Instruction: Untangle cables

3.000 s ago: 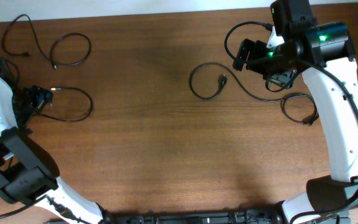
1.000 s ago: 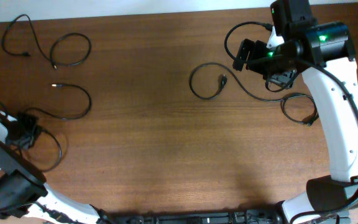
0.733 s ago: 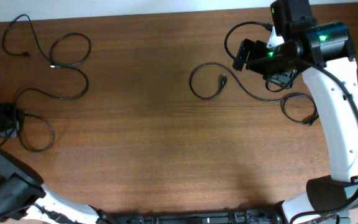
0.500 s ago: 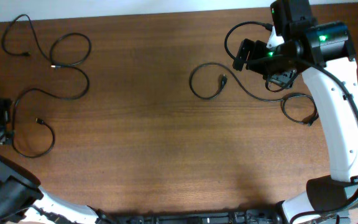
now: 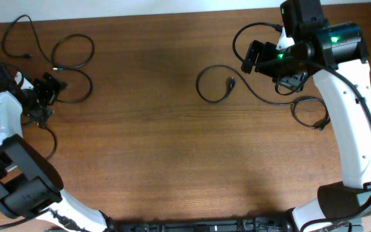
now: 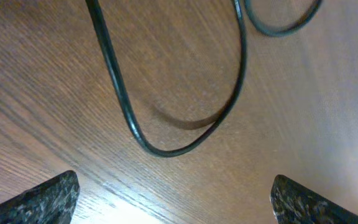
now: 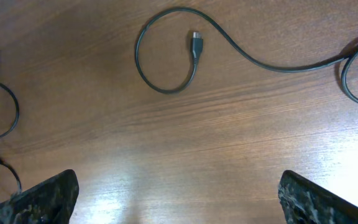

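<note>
A brown wood-grain table meets a pale wall behind.

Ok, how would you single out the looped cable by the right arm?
On the wooden table, look just left of the right arm. The cable there curls into a round loop, plug tucked inside, fully in the open; the neighbouring loop runs partly under the arm.
</note>
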